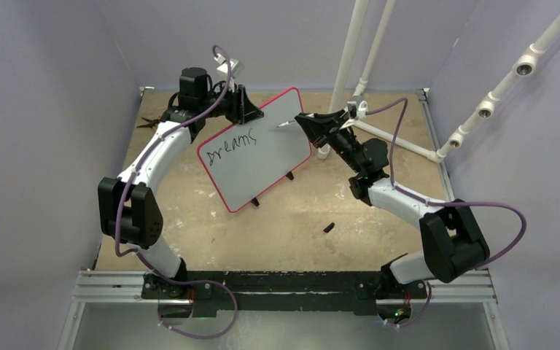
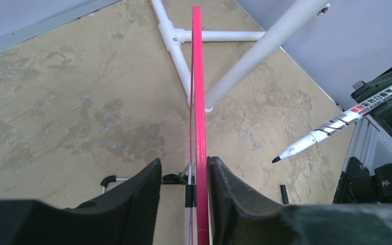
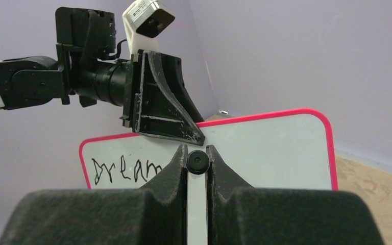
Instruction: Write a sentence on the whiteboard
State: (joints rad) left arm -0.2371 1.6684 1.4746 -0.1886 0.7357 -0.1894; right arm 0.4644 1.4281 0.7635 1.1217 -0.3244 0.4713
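The whiteboard (image 1: 266, 164) stands tilted on its wire feet mid-table, its red rim (image 2: 199, 102) running edge-on through the left wrist view. Of the sentence, only the black word "Dreams" (image 1: 232, 141) shows on the white face (image 3: 270, 153). My left gripper (image 1: 245, 106) straddles the board's top edge. Its right finger (image 2: 235, 199) lies against the rim and its left finger (image 2: 138, 199) stands off with a gap. My right gripper (image 1: 319, 124) is shut on a white marker (image 2: 332, 126). The marker's tip hangs in front of the board's white face, and its black butt (image 3: 197, 162) sits between the fingertips.
A small black marker cap (image 1: 329, 227) lies on the tan table in front of the board. A white pipe frame (image 1: 364, 51) rises at the back right, with its foot by the board's right corner. A dark tool (image 1: 149, 121) lies at the far left.
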